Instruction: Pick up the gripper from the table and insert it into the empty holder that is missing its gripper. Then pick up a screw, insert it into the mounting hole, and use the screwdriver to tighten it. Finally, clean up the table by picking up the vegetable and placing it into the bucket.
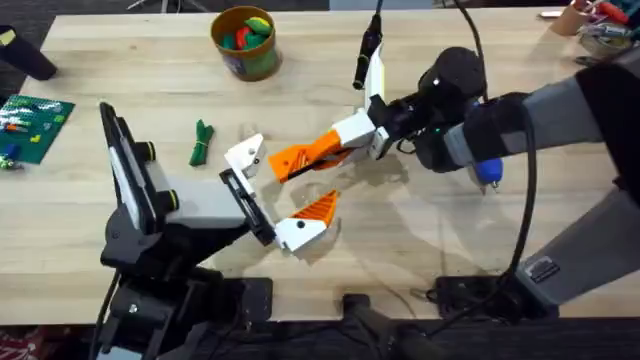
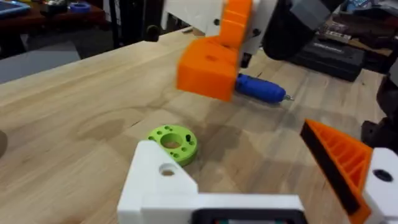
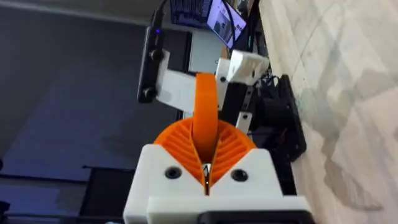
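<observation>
**Orange finger held just short of its bracket**

Mid-table, the right gripper (image 1: 352, 143) reaches in from the right side with its orange ribbed pads (image 3: 233, 146) clamped on the gripper (image 1: 305, 155), the long orange wedge-shaped finger. That finger points left and slightly toward the near edge, its free end just beside the holder (image 1: 245, 157), the white angular bracket on the left arm's tip. From the left wrist view the orange finger (image 2: 214, 59) hangs above the table, beyond and apart from the white bracket (image 2: 163, 180), whose small dark hole faces up.

The left gripper (image 1: 272, 195) is held well above the wood with its jaws spread wide: the bare white bracket on the far side, and on the near side the twin bracket carrying a short ribbed orange triangle (image 1: 320, 207). A round light-green disc (image 2: 173, 143) with holes sits on the table just past the bare bracket.

The blue-handled screwdriver (image 2: 260, 89) lies on the table beyond the held finger. The dark-green toy vegetable (image 1: 201, 141) rests on the wood left of the bracket, well apart from the yellow bucket (image 1: 244, 43) at the far edge, which holds red and green toy pieces.
</observation>
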Controlling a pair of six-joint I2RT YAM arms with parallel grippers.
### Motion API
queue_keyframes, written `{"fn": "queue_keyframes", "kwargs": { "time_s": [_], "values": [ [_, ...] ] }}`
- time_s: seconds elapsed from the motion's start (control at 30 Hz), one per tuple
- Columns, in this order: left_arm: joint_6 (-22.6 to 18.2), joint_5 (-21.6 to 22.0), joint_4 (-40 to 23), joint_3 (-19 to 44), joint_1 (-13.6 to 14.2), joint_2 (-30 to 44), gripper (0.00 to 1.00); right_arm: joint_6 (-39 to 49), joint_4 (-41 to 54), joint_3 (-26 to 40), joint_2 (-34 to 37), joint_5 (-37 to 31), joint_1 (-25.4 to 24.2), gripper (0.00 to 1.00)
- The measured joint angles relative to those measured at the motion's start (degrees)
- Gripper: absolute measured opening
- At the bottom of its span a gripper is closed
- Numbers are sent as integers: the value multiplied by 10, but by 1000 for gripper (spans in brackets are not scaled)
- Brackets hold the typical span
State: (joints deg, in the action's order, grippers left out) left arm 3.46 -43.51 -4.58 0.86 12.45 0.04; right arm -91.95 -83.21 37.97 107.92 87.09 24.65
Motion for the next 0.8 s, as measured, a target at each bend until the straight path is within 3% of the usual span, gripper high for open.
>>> {"fn": "queue_keyframes", "kwargs": {
  "time_s": [0.8],
  "values": [
    [0, 1, 0, 0, 0, 0, 992, -37, -1, 40, 25, -6, 27, 22]
  ]
}}
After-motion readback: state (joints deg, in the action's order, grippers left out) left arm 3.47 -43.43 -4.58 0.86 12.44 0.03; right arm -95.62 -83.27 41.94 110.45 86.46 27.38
